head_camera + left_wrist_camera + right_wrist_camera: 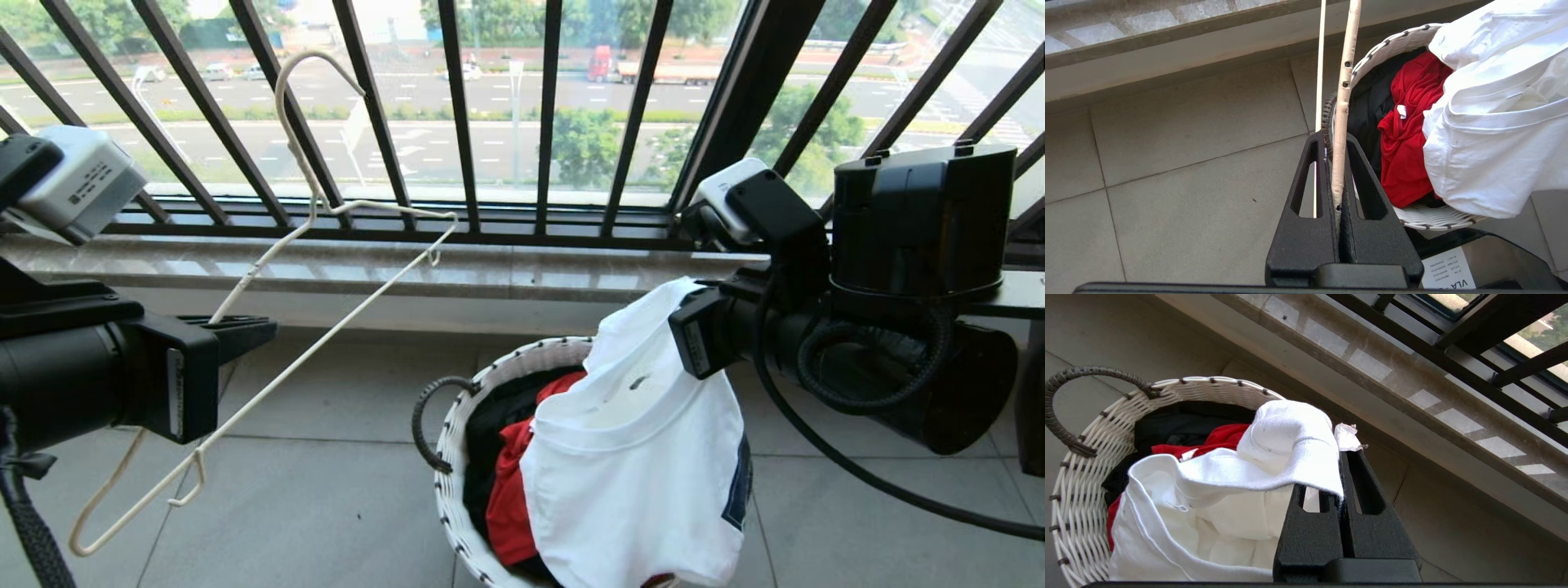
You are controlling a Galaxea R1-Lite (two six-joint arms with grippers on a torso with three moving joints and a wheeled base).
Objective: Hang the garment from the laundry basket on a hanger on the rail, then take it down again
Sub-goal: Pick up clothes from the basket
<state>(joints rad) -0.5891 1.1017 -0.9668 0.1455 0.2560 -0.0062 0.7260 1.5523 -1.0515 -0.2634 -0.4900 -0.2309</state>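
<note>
The garment [637, 482], a white T-shirt, hangs from my right gripper [676, 309], which is shut on a fold of cloth by the ribbed collar. It is raised above the laundry basket [522, 356], with its lower part draped over the basket's near rim. In the right wrist view the cloth [1274, 457] lies over the shut gripper [1340, 459], beside the basket [1081, 490]. My left gripper [263, 328] is shut on the thin beige hanger [307, 184], held tilted at the left with its hook up. The left wrist view shows the gripper [1336, 141] clamping one of the hanger's sloping shoulders. The rail is out of view.
The black barred window railing [461, 122] and a stone sill [490, 273] run across the back. A red garment [510, 498] and a dark one [498, 416] lie in the basket. Grey floor tiles [326, 490] spread between the two arms.
</note>
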